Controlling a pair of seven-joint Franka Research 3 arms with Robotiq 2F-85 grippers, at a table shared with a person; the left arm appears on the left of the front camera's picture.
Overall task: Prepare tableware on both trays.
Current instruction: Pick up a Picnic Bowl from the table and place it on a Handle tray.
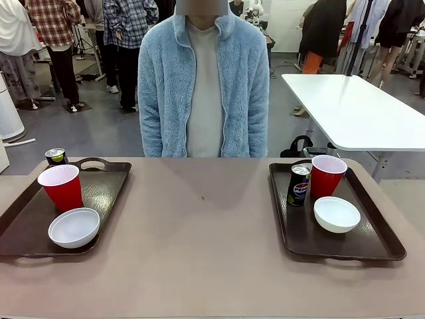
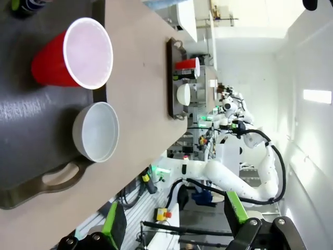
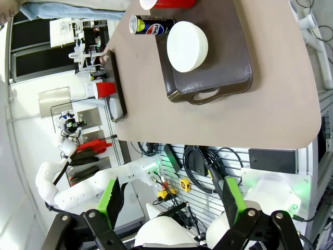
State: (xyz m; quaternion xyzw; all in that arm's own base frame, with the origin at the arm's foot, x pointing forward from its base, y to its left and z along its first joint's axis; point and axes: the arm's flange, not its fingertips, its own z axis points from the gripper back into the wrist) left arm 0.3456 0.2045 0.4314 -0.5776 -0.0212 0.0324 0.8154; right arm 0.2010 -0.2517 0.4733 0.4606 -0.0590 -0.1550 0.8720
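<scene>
We see the left gripper (image 2: 177, 229) spread wide and holding nothing, its green-padded fingers rising from the bottom edge of the left wrist view, well back from the table. The right gripper (image 3: 169, 208) is likewise fully spread and empty, withdrawn behind the table's near edge.

We locate the task's things as follows. On the left tray (image 1: 20, 226) stand a red cup (image 1: 61, 187), a white bowl (image 1: 74, 227) just in front of it, and a black can (image 1: 56, 157) behind the cup near the far handle. On the right tray (image 1: 372, 246) stand a second can (image 1: 298, 185) touching or just beside a second red cup (image 1: 327, 175), with a second white bowl (image 1: 337, 214) in front of them. All six items stand upright, inside the raised rims. The left wrist view confirms the cup and bowl side by side on the dark tray surface.

A person (image 1: 202, 86) in a pale blue fleece stands at the far side of the table, hands out of sight.

We judge the task to be complete or very nearly so: each tray carries one cup, one bowl and one can, and no tableware lies on the bare tabletop (image 1: 206, 232) between the trays. We see no item left to place; any remaining work would be minor straightening.
</scene>
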